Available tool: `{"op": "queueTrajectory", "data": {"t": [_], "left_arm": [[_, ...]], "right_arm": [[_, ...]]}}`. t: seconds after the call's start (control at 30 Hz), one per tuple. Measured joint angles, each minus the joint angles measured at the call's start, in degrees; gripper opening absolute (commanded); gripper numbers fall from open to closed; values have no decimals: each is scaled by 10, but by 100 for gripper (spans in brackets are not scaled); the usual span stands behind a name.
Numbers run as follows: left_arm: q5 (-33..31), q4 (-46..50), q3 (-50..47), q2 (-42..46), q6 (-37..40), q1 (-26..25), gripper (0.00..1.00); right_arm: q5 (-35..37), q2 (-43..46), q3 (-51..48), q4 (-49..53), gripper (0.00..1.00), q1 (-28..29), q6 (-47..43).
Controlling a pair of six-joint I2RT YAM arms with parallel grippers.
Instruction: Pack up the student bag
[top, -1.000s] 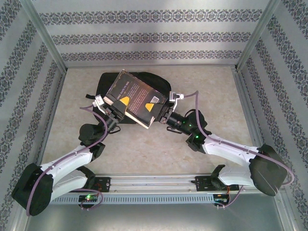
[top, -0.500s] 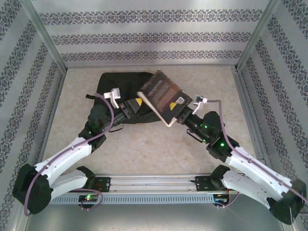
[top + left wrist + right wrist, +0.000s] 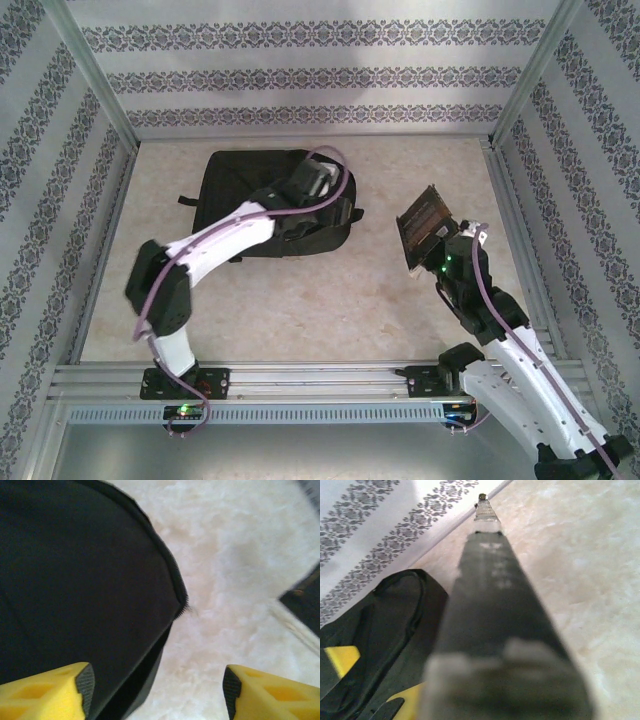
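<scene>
The student bag (image 3: 255, 195), a large black backpack, lies flat at the back left of the table. My left gripper (image 3: 338, 208) hovers at its right edge. In the left wrist view that gripper (image 3: 157, 690) is open, its yellow fingers (image 3: 45, 692) straddling the bag's zippered rim (image 3: 172, 575), with nothing between them. A dark-covered book (image 3: 425, 222) stands tilted in the air at the right, apart from the bag, with my right gripper (image 3: 442, 256) shut on its lower end. In the right wrist view the book (image 3: 495, 605) hides most of the jaws, and the bag (image 3: 380, 625) lies beyond it on the left.
The beige tabletop (image 3: 330, 300) is walled by patterned panels with metal posts at the left (image 3: 100, 200) and right (image 3: 510, 200). A bag strap (image 3: 188, 200) sticks out to the left of the bag.
The left gripper let go of the book and reached across to the bag's right edge. The right gripper carried the book from over the bag to the right side.
</scene>
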State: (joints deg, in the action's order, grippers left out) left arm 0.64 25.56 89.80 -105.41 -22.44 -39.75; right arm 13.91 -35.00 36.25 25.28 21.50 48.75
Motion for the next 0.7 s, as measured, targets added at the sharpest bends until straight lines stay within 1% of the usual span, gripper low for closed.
{"op": "queueTrajectory", "data": {"t": [0.13,0.2,0.3,0.4,0.5,0.53,0.7], "left_arm": [[-55,75,124,-110,14,-20,77],[-78,98,169,-148,20,-31,77],[-106,127,226,-193,28,-41,75],[-131,144,268,-225,34,-45,70],[-156,148,279,-237,45,-45,61],[-164,150,280,-239,49,-45,57],[-182,151,280,-241,63,-45,23]], "right_arm": [[-24,10,-14,7,0,-28,-4],[-44,10,-19,7,0,-42,-6],[-72,5,-24,7,0,-62,-7],[-102,3,-33,4,0,-83,-5],[-132,2,-47,-6,0,-101,2],[-141,1,-51,-9,0,-106,6],[-167,-2,-63,-19,0,-113,12]]}}
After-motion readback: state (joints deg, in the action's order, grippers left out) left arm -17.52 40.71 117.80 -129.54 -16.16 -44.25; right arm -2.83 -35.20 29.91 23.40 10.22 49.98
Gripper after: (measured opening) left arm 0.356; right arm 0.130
